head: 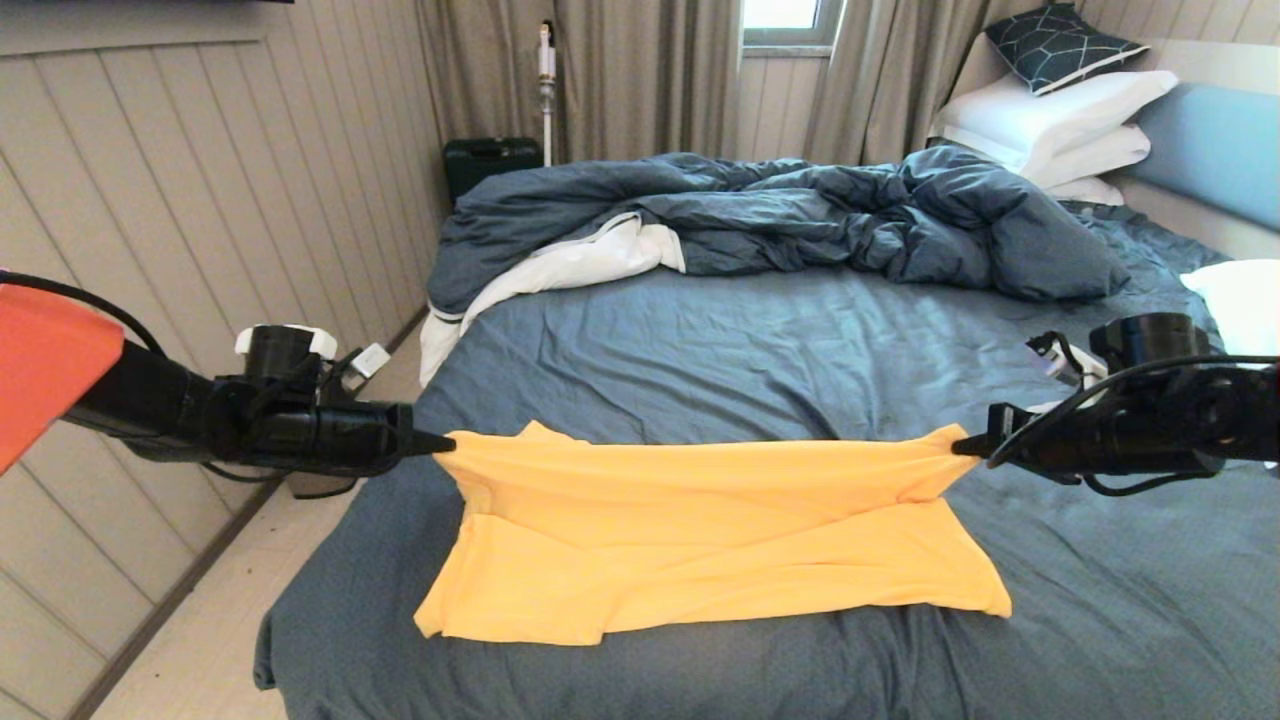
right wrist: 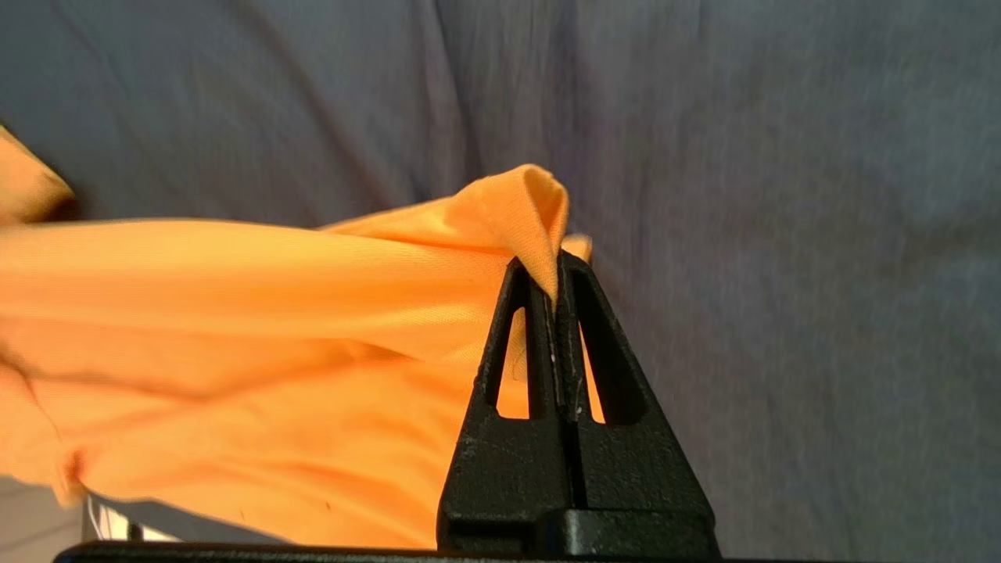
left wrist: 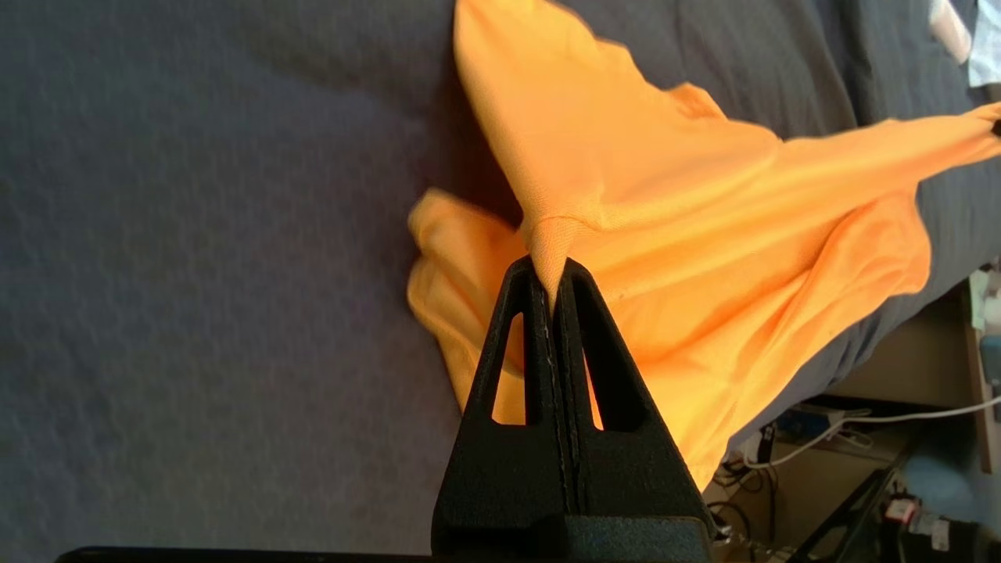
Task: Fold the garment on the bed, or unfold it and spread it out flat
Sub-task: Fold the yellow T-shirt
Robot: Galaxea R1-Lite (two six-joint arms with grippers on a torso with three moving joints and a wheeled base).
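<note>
While garment (head: 700,530) hangs stretched, rumpled duvet (head: 800,215) lies well behind.

I see a beige panelled wall (head: 250,180) running along my left, pale flooring (head: 200,640) below it. Grey-brown curtains (head: 640,70) hang across the far end, daylight showing through a small window (head: 785,15). A dark case (head: 490,160) sits in the corner beside a white stick vacuum (head: 546,90).

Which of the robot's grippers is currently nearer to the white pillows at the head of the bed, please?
The right gripper is nearer: the white pillows lie beyond it on its own side. The left gripper is across the bed, holding the yellow T-shirt's opposite end.
</note>
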